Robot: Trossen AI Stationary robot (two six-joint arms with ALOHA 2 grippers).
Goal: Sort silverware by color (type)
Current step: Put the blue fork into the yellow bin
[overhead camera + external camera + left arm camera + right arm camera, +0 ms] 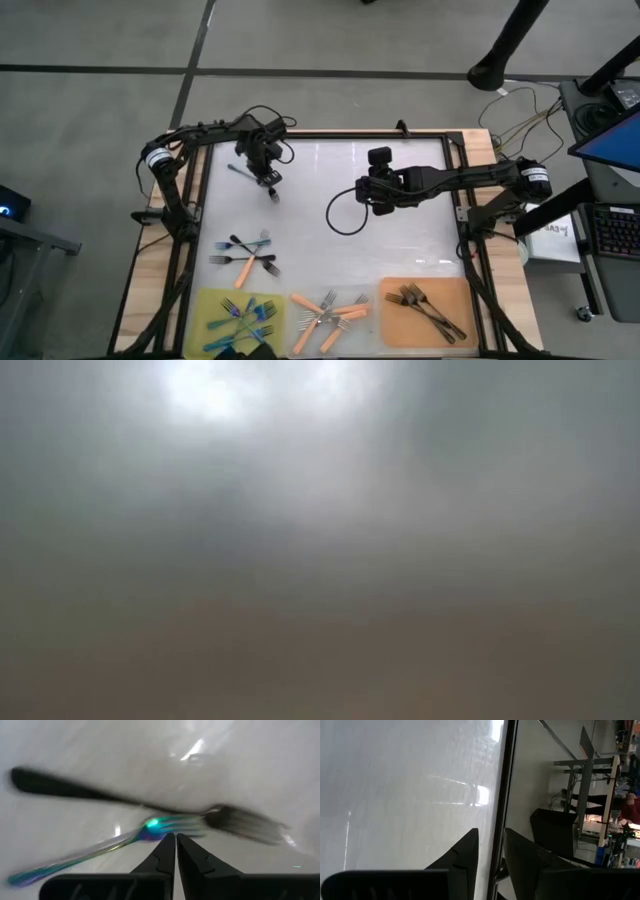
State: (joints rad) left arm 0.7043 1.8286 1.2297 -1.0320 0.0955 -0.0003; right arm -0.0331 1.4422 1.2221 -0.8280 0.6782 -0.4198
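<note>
left gripper point(268, 180) at far left, fingers shut above a blue fork point(100, 851); right gripper point(371, 192) mid-table, narrowly parted, empty.

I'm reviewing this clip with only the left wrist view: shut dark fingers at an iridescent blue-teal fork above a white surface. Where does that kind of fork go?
Observer: The high view shows a yellow-green mat at the table's bottom left corner, with iridescent blue-teal forks lying on it.
Operator: Is anything left unsorted?
Observer: Yes. A small mixed heap of forks lies on the white table top, between the left gripper and that mat.
Operator: What about the right arm?
Observer: The right gripper hangs over the middle of the table with its fingers apart, holding nothing.
</note>
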